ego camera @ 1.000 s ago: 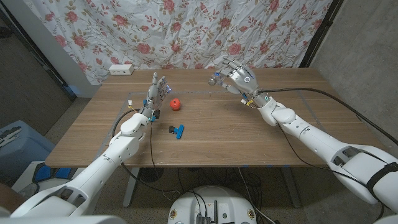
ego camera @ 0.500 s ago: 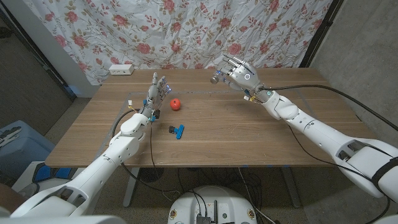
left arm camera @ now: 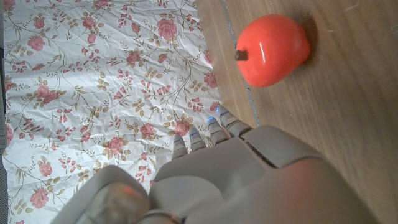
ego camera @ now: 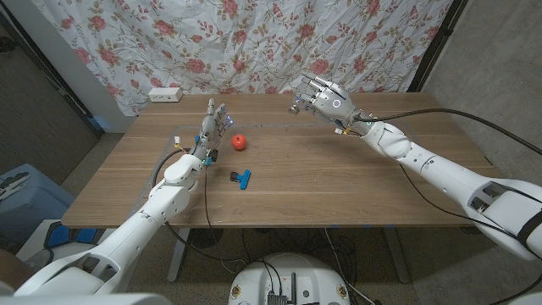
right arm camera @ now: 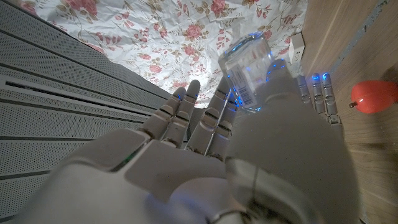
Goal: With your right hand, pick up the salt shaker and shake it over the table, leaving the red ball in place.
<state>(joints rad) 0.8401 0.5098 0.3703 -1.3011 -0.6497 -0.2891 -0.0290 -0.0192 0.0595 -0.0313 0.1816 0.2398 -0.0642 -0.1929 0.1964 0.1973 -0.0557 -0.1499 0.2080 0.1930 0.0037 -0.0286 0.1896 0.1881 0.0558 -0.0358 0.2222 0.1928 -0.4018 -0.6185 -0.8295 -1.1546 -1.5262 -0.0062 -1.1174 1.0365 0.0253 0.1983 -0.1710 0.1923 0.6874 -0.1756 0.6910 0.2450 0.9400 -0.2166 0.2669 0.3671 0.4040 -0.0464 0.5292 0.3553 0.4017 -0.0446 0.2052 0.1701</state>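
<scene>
Nearest on the wooden table (ego camera: 322, 182) lies a small blue and black clip (ego camera: 242, 178), left of centre and apart from both hands.

Beyond it, the left hand (ego camera: 212, 127) hovers level above the table's left half, fingers pointing to the far side, holding nothing. The red ball (ego camera: 240, 141) sits on the table just right of that hand, not touching it; the left wrist view shows it resting on the wood with a short stem at its side.

Farther off and to the right, the right hand (ego camera: 324, 99) is raised above the far part of the table. Its fingers are wrapped round the salt shaker (ego camera: 294, 107), whose end projects from the hand's left side; the right wrist view shows the clear shaker body lodged among the fingers. A white power strip (ego camera: 165, 94) lies at the far left edge.

Assessment: pick-up is complete and the shaking step is in hand. The next move calls for short wrist strokes with the hold kept firm, staying over the open wood to the right, well apart from the ball.
</scene>
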